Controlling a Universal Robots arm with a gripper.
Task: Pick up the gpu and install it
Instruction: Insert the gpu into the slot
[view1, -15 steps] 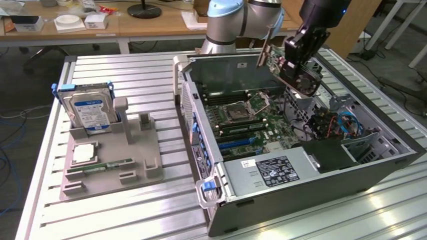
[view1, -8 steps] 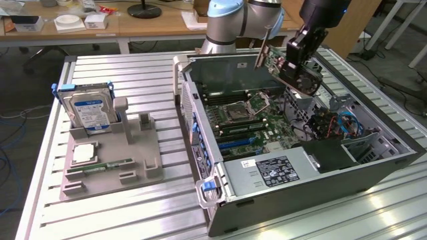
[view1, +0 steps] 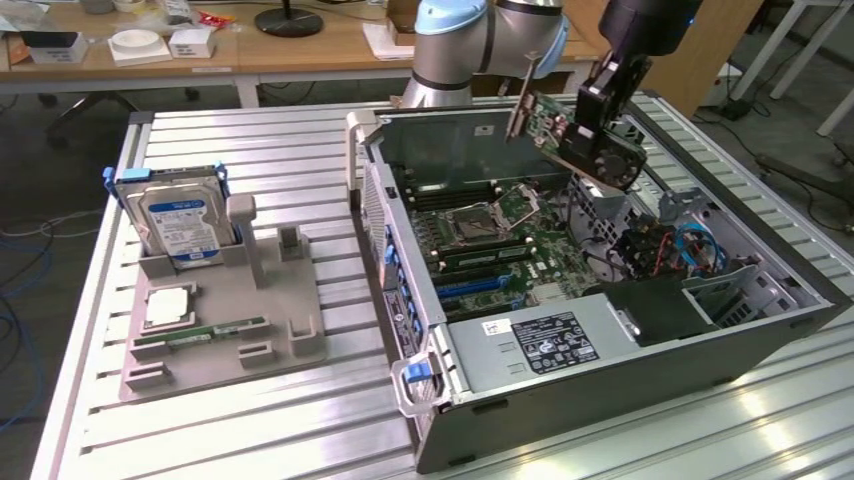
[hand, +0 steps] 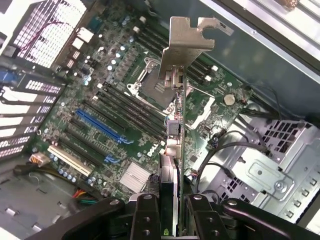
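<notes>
Holding the carry stage of the install: gripper (view1: 607, 108) pinching the gpu (view1: 577, 140), fingers pressed against both faces of the card. Location of card: in the air above the open computer case (view1: 601, 400), tilted, silver bracket (hand: 186, 37) at the end away from the gripper, apart from the motherboard (hand: 100, 90). Not yet seated. Judged requirement for seating: card edge levelled and lined up along the long blue expansion slot (hand: 98, 125).

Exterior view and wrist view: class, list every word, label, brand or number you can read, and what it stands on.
No text reads clearly enough to quote.
Blue-white label on the hard drive: too small to read.
Black-and-white sticker on the power supply: too small to read.
Markings on the motherboard: too small to read.
</notes>
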